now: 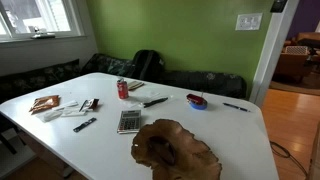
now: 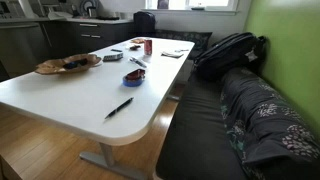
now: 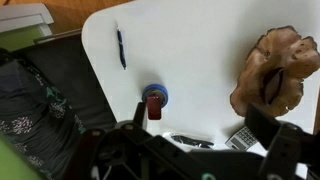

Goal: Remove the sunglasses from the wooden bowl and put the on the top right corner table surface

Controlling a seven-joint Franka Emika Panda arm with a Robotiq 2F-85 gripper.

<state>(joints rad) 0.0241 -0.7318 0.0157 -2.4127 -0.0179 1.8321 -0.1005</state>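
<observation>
Pincer [image 3: 200,130] state: jaws spread wide with nothing between them, seen along the lower edge of the wrist view, well above the worktop [image 3: 200,50]. It appears at the top edge of the first exterior view, but not in the second.

Location of the sunglasses [image 2: 76,63]: inside the bowl [image 2: 52,68], at the upper left of that exterior frame. In the wrist view the bowl [image 3: 290,45] sits at the right edge, well off the pincer's centre line. A dark slit in it is probably the frame (too small to confirm).

Step in hand, as judged: approach to the bowl. Recommended procedure:

1. Translate toward the right of the wrist frame until the bowl is centred between the jaws.
2. Turn the jaws to close across the thin frame, not along it.
3. Descend inside the wavy rim without touching it.
4. Close gently, since the arms may fold and the lenses may slip.
5. Lift straight up before travelling to the corner.
</observation>
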